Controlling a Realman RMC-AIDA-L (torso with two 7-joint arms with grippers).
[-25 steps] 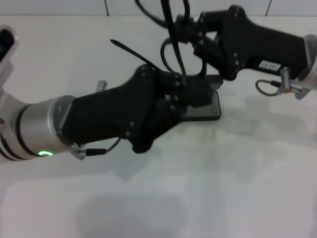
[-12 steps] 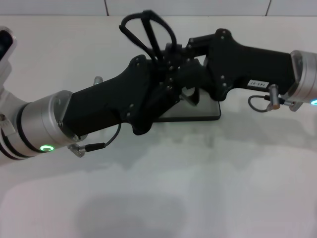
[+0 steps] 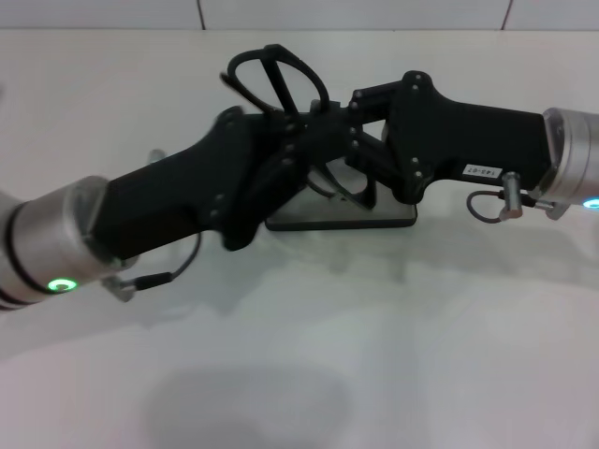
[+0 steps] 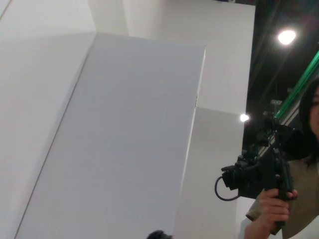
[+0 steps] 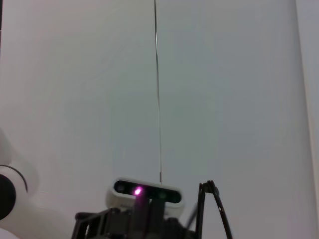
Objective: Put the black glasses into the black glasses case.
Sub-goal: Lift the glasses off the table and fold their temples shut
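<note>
Black glasses (image 3: 273, 75) raised above black glasses case (image 3: 342, 213), both end effectors meeting

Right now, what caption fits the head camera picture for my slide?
Both tools, left tool and right tool, meet above the black glasses case, black glasses raised.

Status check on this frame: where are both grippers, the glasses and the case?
Left gripper and right gripper meet above the black hinged glasses case. Thin black-framed glasses held aloft between them, not yet in. Nothing blocking.

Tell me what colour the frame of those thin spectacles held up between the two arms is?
Black. The thin black-framed spectacles show best in the head view.
</note>
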